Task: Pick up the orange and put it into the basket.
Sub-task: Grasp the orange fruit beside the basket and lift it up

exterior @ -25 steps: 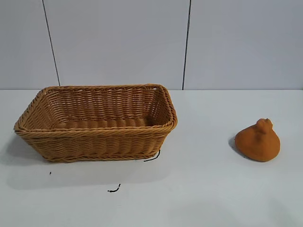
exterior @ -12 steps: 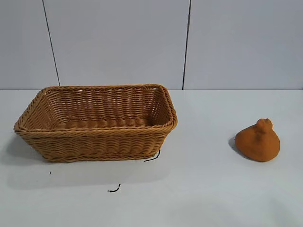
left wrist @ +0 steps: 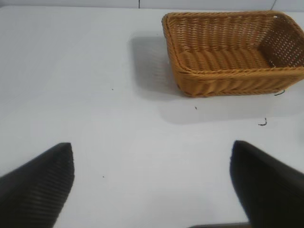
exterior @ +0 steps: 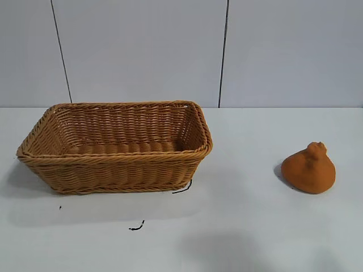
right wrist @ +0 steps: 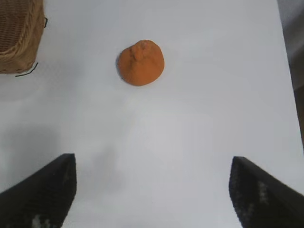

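The orange (exterior: 309, 168), a matte brownish-orange lump with a small knob on top, sits on the white table at the right. It also shows in the right wrist view (right wrist: 141, 62). The woven wicker basket (exterior: 116, 145) stands at the left, empty; it shows in the left wrist view (left wrist: 232, 52) and its corner in the right wrist view (right wrist: 19, 35). My right gripper (right wrist: 152, 190) is open and empty above the table, apart from the orange. My left gripper (left wrist: 152, 183) is open and empty, away from the basket. Neither gripper shows in the exterior view.
Small black marks (exterior: 136, 227) lie on the table in front of the basket, and one (exterior: 182, 188) by its near right corner. A faint shadow (exterior: 227, 249) falls on the table's front. The table's edge (right wrist: 290, 71) shows in the right wrist view.
A faint shadow has appeared on the table's front middle in the exterior view. The orange and the basket have not moved.
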### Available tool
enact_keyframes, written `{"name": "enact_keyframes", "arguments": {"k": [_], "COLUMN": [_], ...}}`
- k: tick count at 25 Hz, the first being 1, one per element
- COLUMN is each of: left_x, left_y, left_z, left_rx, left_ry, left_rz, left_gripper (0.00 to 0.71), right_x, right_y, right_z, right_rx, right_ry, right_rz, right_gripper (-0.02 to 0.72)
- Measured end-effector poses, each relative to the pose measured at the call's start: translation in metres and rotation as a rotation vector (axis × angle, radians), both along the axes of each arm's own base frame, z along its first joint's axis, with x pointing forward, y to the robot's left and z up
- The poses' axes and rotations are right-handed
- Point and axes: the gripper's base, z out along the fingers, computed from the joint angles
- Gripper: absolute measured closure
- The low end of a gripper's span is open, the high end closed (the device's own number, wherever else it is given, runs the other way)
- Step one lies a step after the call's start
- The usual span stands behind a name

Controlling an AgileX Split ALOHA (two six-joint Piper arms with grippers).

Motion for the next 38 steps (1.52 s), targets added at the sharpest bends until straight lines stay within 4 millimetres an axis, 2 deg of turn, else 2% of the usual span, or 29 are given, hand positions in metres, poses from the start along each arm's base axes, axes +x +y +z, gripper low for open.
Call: {"name": "enact_keyframes", "arguments": {"k": [5,7,11,18,21,25,30,33,35,38], "left_x": [0.000,0.000,0.000,0.000,0.000,0.000,0.000,0.000,0.000,0.000], "left_y": [0.000,0.000,0.000,0.000,0.000,0.000,0.000,0.000,0.000,0.000], "left_z": [0.000,0.000,0.000,0.000,0.000,0.000,0.000,0.000,0.000,0.000], "left_rx": [0.000,0.000,0.000,0.000,0.000,0.000,0.000,0.000,0.000,0.000], "left_ry": [0.000,0.000,0.000,0.000,0.000,0.000,0.000,0.000,0.000,0.000], "left_rz": [0.000,0.000,0.000,0.000,0.000,0.000,0.000,0.000,0.000,0.000], "left_gripper": [0.071,0.071,0.071,0.071,0.071,0.071,0.071,0.071,0.071,0.071], "right_x": [0.072,0.098,0.134,0.162,0.168,0.175,0.178,0.178,0.179,0.180], "right_y": [0.004,0.006,0.007,0.007,0.007,0.007,0.007,0.007,0.007,0.007], "right_z": [-0.021,-0.039,-0.077,-0.151,-0.173,-0.191,-0.200,-0.203,-0.203,-0.201], "right_rx": [0.038,0.058,0.073,0.072,0.070,0.067,0.067,0.067,0.070,0.070], "right_ry": [0.101,0.148,0.240,0.368,0.384,0.369,0.364,0.365,0.365,0.358], "right_rz": [0.005,0.003,-0.002,-0.015,-0.021,-0.027,-0.030,-0.031,-0.032,-0.024], "right_gripper": [0.083,0.083,0.084,0.087,0.091,0.091,0.101,0.182,0.298,0.547]}}
